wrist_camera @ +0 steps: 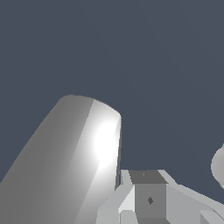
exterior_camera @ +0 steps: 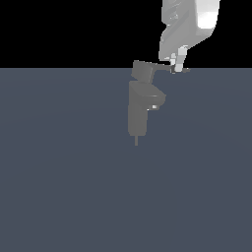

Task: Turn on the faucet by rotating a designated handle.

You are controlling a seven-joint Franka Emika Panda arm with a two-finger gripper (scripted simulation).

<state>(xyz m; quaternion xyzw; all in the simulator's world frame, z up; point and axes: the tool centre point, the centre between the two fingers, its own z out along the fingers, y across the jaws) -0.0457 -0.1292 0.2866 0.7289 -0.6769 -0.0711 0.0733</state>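
In the upper middle of the exterior view, the small matte-grey faucet (exterior_camera: 138, 110) stands upright on the flat slate-blue bench (exterior_camera: 59, 187), with its short curved spout (exterior_camera: 156, 100) poking toward the exterior view's right and a thin pin (exterior_camera: 136, 141) at its base. On top sits the blocky cap, and from it the flat, thin grey lever handle (exterior_camera: 165, 67) runs out to the exterior view's right, tapering to a narrow tip.

The white robot arm (exterior_camera: 189, 24) comes down from the top right, and its gripper (exterior_camera: 178, 65) sits right at the outer end of the handle, touching it or as good as. Honestly can't tell whether the fingers are spread or pressed together, or whether they're pinching the lever at all; it's too small and blurry there. The wrist view doesn't help much: just a big shiny grey cylinder-ish shape close up and some pale blocky parts, hard to say what's what.

My read is we're at the contact step, gripper lined up on the lever tip, rotation itself not obviously done yet. Next move probably calls for a sideways sweep around the faucet's upright axis, keeping contact near the tip for leverage. Slipping off that narrow end looks like the main risk.
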